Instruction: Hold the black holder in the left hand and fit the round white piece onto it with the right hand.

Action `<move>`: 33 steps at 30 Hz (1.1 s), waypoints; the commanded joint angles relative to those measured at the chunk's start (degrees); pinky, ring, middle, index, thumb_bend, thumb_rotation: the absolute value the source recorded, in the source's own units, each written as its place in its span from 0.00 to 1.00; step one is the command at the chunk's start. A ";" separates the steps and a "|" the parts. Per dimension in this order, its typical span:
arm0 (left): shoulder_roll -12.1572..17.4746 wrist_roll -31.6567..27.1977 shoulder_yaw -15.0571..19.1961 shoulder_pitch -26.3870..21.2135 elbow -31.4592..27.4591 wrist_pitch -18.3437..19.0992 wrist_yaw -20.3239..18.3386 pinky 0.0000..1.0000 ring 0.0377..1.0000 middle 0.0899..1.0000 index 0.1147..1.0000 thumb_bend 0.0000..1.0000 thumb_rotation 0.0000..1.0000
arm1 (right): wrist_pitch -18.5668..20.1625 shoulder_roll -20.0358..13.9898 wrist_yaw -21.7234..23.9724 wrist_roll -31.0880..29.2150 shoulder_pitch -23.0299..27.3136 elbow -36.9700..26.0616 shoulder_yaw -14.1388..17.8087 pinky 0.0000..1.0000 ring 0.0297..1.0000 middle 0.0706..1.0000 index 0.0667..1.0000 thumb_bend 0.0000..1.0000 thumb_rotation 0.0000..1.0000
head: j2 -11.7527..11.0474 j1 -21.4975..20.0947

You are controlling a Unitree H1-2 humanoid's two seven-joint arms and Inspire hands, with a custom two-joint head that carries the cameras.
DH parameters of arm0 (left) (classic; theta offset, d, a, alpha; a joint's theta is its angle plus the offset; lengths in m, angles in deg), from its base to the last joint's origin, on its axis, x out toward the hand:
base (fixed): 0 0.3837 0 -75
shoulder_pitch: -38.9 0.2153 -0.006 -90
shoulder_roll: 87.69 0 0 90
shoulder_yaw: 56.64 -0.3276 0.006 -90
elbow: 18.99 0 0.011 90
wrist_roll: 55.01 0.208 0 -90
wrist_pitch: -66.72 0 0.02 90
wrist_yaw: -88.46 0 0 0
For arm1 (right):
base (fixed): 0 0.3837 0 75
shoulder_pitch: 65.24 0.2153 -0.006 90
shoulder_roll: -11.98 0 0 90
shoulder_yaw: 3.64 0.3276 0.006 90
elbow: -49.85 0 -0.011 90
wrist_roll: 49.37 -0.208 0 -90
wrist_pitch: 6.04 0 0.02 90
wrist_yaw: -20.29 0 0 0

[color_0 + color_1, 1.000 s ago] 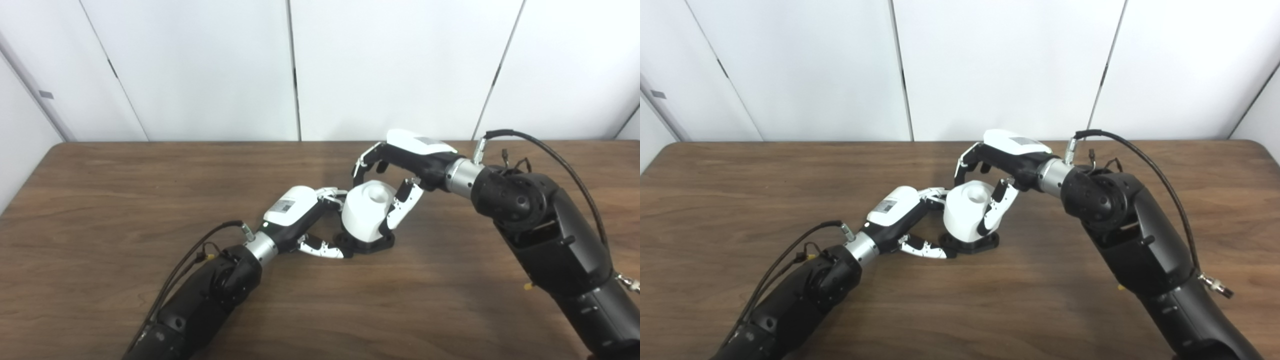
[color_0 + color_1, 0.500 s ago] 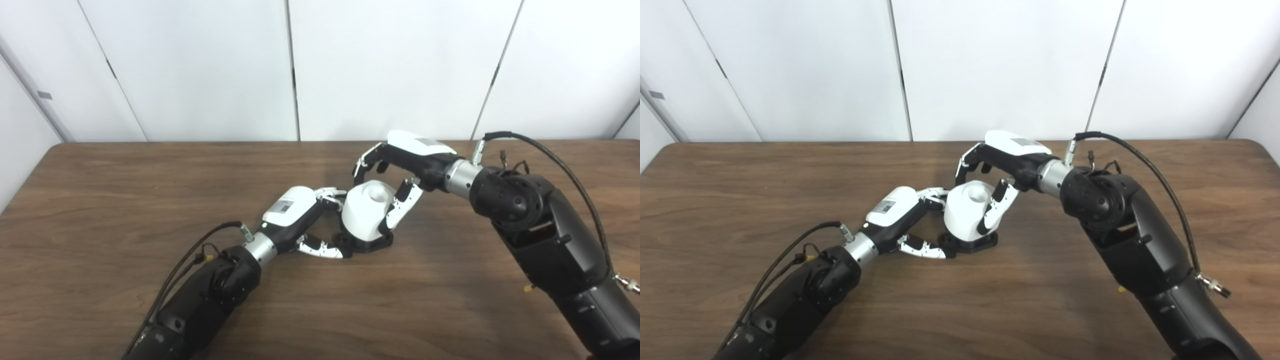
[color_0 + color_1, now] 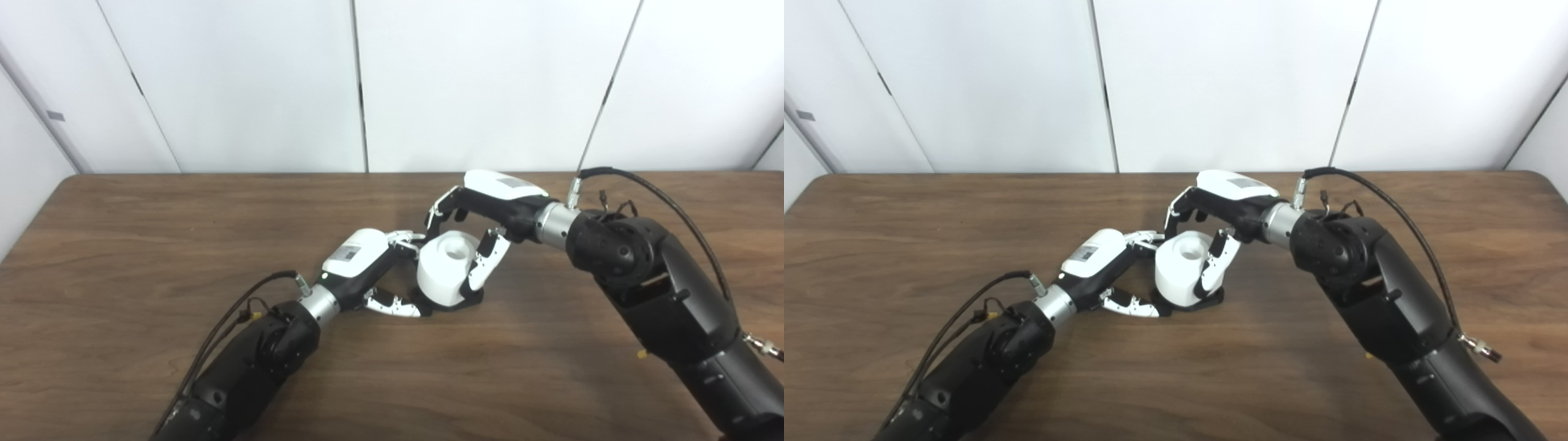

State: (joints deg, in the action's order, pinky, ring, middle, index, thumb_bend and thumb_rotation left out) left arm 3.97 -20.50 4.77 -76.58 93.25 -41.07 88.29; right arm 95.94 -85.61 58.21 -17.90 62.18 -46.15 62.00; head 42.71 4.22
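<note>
Now, in the left eye view, the white piece (image 3: 443, 268) sits directly over the black holder (image 3: 456, 300) at the middle of the table (image 3: 122, 245), its round top with a central hole facing up and slightly toward the camera. Its axis looks close to upright, perhaps leaning a touch to the right; only a thin black rim of the holder shows beneath it, so I judge the piece is nearly seated. The right hand (image 3: 484, 211) reaches in from the right and arches over the piece, fingers curled down behind it and the thumb pressed along its right flank: it is holding the piece. The left hand (image 3: 373, 260) comes from the lower left, thumb lying low on the table against the holder's near-left edge and fingers touching the piece's upper left side; it is closed around the holder, bracing it. What matters for the next move is that the piece stands straight above the holder, so the remaining push is downward along that axis, and the right hand is the one placed on top.

From the right eye view, the holder (image 3: 1213, 299) shows more on its right, a black lip poking out under the right thumb. The left thumb's contact with the base reads more clearly here, but whether the piece is fully home cannot be told.
</note>
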 commanded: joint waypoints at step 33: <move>0.74 1.94 -1.46 2.11 2.22 2.83 -5.15 0.79 0.87 0.84 0.41 0.52 0.07 | -1.09 -1.26 2.60 0.85 2.41 -2.10 -0.33 0.68 0.78 0.81 0.89 0.88 0.20 | -0.04 -0.23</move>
State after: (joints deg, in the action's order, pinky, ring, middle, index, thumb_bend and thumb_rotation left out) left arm 3.94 -20.05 4.92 -76.70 93.11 -40.94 88.16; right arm 95.30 -86.08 61.15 -16.72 62.58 -47.13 60.45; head 42.63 3.96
